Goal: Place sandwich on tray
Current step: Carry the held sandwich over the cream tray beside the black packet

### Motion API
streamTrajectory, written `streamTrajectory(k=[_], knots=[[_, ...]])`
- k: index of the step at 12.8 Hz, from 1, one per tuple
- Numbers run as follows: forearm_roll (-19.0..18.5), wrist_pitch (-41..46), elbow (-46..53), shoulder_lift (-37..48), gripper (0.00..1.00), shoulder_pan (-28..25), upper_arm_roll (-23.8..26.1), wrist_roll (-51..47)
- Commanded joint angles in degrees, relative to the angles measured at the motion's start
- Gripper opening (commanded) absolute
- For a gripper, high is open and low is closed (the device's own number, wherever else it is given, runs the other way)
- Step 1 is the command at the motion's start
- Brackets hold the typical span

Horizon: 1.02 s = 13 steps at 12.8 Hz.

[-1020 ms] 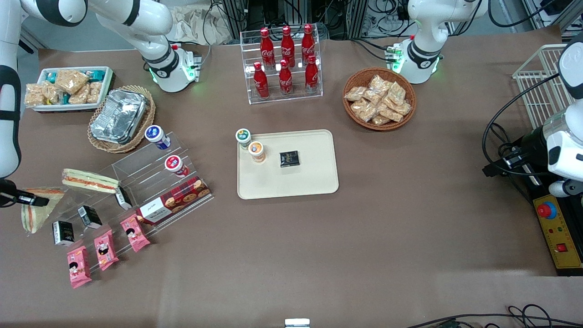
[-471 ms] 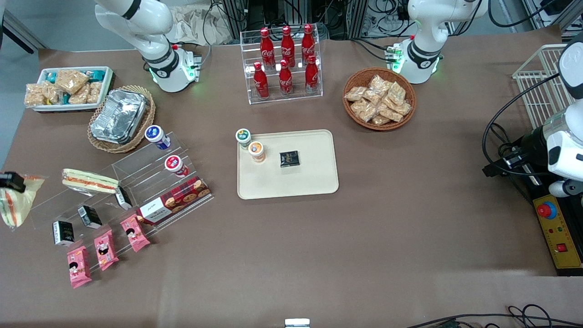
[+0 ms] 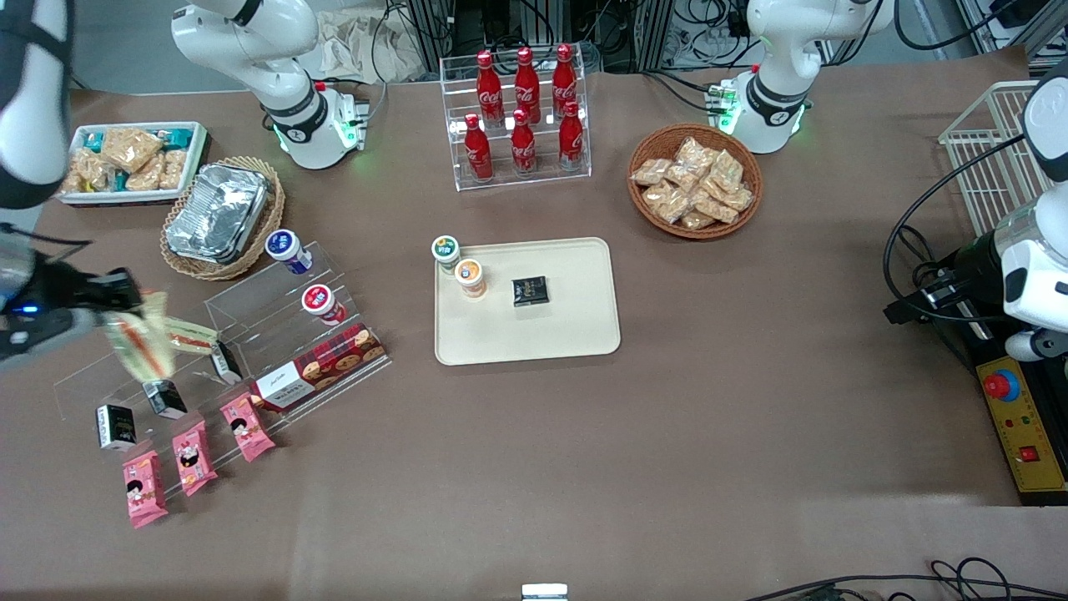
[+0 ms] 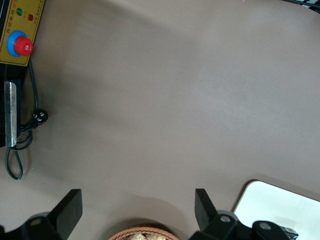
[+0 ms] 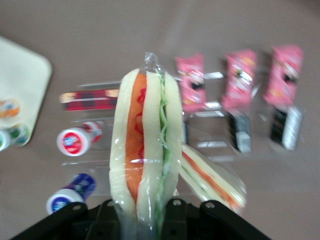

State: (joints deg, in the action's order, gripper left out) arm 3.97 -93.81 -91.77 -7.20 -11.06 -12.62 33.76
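My right gripper (image 3: 125, 294) is shut on the sandwich (image 3: 142, 346), a triangular wedge in clear wrap. The wedge hangs from the gripper above the clear acrylic stand (image 3: 250, 334), toward the working arm's end of the table. In the right wrist view the sandwich (image 5: 145, 150) stands on edge in the gripper (image 5: 142, 215), showing white bread with orange and green layers. The cream tray (image 3: 567, 334) lies at the table's middle, well apart from the sandwich. A corner of the tray (image 5: 20, 80) also shows in the right wrist view.
On the tray stand two small cups (image 3: 471, 278) and a black box (image 3: 530, 290). A flat slab sandwich (image 3: 193, 338), cups, a cookie box (image 3: 321, 367), black boxes and pink packs (image 3: 193, 457) sit on or beside the stand. A foil container (image 3: 219, 213) and a bottle rack (image 3: 521, 117) lie farther from the front camera.
The gripper has carried the sandwich up from the table's end and over the acrylic stand, toward the tray.
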Motion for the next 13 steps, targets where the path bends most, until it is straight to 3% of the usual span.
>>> streamTrajectory(k=[1, 6, 13], knots=[[0.6, 0.8, -0.7, 1.3, 0.05, -9.6, -0.7, 2.8], [0.7, -3.2, -0.8, -1.9, 0.05, -26.8, -0.7, 3.1], [0.3, -21.5, -1.0, -17.5, 0.05, -38.2, -0.7, 12.6]])
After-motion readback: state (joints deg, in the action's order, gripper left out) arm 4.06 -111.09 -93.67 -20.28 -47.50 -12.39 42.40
